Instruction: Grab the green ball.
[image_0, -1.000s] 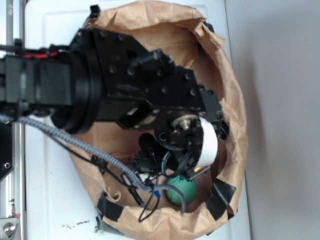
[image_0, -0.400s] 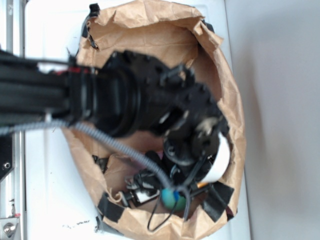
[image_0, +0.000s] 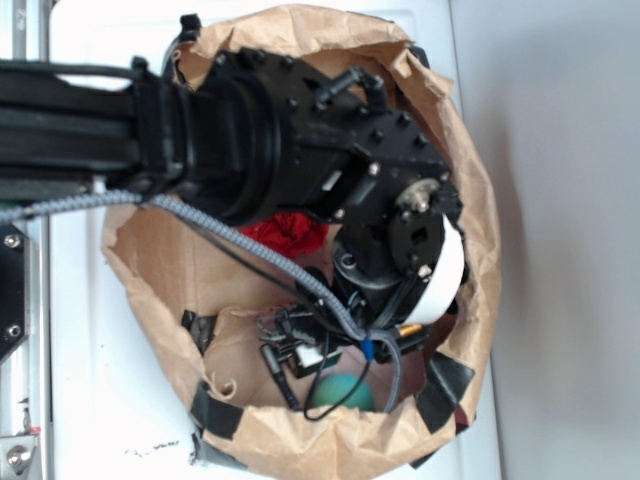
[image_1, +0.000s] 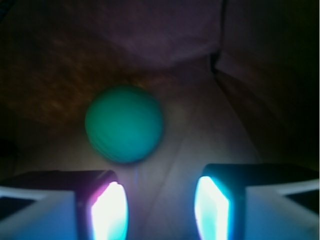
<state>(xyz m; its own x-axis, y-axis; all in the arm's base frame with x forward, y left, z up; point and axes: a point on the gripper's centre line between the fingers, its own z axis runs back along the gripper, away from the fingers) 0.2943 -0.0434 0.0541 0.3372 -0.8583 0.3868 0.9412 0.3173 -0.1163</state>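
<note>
In the exterior view, the black robot arm (image_0: 250, 150) covers much of the brown paper bag (image_0: 470, 200), and its left end runs off the picture's edge. The green ball (image_0: 338, 394) shows only partly, behind cables. The red cloth wad (image_0: 285, 235) is mostly hidden under the arm. In the wrist view the ball (image_1: 124, 124) is blurred, and both fingers (image_1: 107, 210) of the claw (image_1: 161, 207) are cut off at the bottom edge.

Crinkled matt brown paper bag (image_0: 460, 180) (black tape patches), ruffled red cloth (image_0: 288, 235), matt green ball (image_1: 124, 124).
</note>
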